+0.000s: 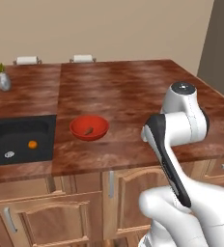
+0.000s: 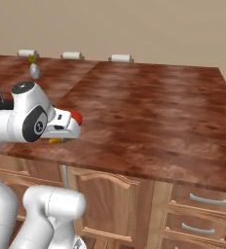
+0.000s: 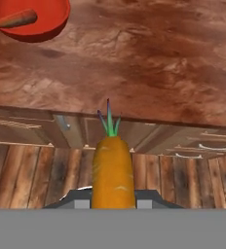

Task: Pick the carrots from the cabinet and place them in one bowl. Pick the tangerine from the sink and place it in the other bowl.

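An orange carrot with a green top (image 3: pixel 113 175) sticks out from my gripper (image 3: pixel 112 202), which is shut on it below the counter's front edge. In the right base view a bit of this carrot (image 2: pixel 56 141) shows under my hand. The red bowl (image 1: pixel 89 127) sits on the counter near the sink, up and left of my gripper; it holds the darker carrot (image 1: pixel 88 130), also seen in the hand view (image 3: pixel 16 19). The tangerine (image 1: pixel 32 144) lies in the black sink (image 1: pixel 17 129). The wall cabinet and the other bowl are out of view.
A wide brown counter (image 1: pixel 133 91) stretches to the right of the red bowl. A small vase with a plant (image 1: pixel 4 79) stands at the back left. Wooden doors and drawers (image 3: pixel 197 146) run below the counter edge, over a plank floor.
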You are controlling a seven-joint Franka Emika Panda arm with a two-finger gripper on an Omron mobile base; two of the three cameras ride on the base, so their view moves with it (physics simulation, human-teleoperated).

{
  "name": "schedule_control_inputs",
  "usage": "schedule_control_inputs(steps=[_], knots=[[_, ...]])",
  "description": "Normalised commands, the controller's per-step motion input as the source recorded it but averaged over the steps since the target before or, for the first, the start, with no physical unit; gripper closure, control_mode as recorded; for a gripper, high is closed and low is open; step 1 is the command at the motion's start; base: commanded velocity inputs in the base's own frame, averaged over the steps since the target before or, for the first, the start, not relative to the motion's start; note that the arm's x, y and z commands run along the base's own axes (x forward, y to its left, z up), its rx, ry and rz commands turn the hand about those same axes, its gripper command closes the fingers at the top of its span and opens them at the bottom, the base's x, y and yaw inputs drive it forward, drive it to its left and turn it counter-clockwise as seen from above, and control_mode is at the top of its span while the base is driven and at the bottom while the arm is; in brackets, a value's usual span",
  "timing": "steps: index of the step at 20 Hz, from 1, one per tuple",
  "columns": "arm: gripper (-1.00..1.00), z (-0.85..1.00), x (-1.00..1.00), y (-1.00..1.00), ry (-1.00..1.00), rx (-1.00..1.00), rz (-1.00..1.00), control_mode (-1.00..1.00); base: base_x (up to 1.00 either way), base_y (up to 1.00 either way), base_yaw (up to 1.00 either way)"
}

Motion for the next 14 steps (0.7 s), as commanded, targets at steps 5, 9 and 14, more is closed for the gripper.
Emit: schedule_control_inputs(steps=[5, 9, 14], knots=[[1.0, 0.0, 0.0, 0.0, 0.0, 0.0, 0.0, 1.0, 0.42, 0.0, 0.0], [1.0, 0.0, 0.0, 0.0, 0.0, 0.0, 0.0, 1.0, 0.36, 0.07, 0.0], [1.0, 0.0, 0.0, 0.0, 0.0, 0.0, 0.0, 1.0, 0.21, 0.36, -0.03]])
